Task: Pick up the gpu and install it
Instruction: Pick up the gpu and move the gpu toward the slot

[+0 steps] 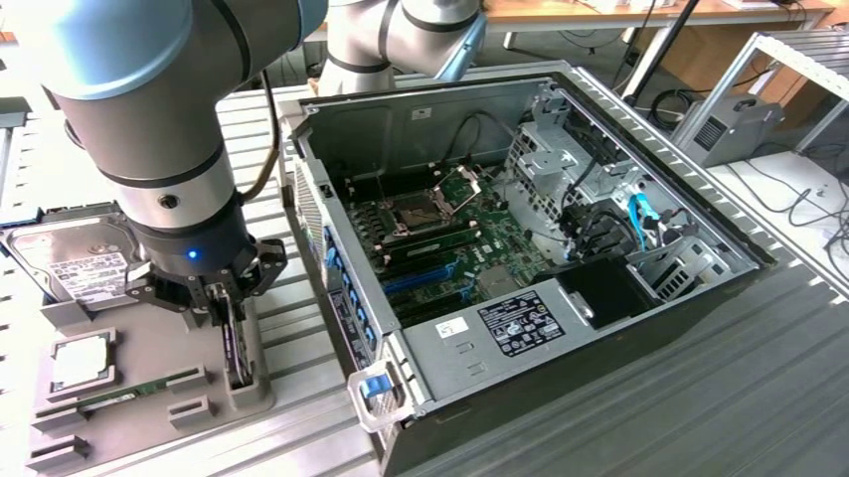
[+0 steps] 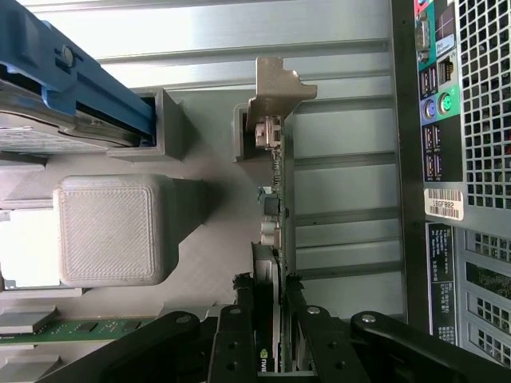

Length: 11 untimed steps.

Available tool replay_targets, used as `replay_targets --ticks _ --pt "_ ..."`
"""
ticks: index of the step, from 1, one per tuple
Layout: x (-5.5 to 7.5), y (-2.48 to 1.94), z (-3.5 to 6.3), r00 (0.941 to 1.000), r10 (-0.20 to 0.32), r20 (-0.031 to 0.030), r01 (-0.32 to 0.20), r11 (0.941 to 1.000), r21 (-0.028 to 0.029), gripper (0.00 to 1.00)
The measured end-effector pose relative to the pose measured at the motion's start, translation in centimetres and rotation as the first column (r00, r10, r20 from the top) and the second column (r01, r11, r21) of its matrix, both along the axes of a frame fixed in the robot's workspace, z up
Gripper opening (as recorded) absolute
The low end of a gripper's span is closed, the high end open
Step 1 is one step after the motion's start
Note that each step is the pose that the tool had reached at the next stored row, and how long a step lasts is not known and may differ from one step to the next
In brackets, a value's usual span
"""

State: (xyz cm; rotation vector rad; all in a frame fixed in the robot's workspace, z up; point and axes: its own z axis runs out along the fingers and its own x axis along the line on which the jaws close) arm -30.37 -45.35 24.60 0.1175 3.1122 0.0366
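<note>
I have the claw [image 1: 226, 310] down over the grey holder tray [image 1: 153, 333] on the exterior view's left of the bench [image 1: 717, 407]. From the wrist view its two black fingers [image 2: 239, 319] press against opposite faces of the gpu [image 2: 276, 187], so I read the claw [image 2: 270, 286] as closed on the card. The gpu [image 1: 241, 360] stands on edge in a slot of the tray, just beside the open computer case [image 1: 385, 129]. Its silver bracket [image 2: 275, 84] sits at the end away from the fingers, against a grey post of the tray.

On the same tray, further to the exterior view's left, I see the hard drive [image 1: 74, 258] at the far end. A processor chip [image 1: 83, 363] and the narrow green memory stick [image 1: 133, 393] lie nearer. The case lies on its side with the motherboard exposed.
</note>
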Motion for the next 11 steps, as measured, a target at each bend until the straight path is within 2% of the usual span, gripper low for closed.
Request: replay_targets --ticks 11 --pt "0.0 0.0 0.48 1.0 0.0 -0.0001 0.0 1.0 -0.0002 0.26"
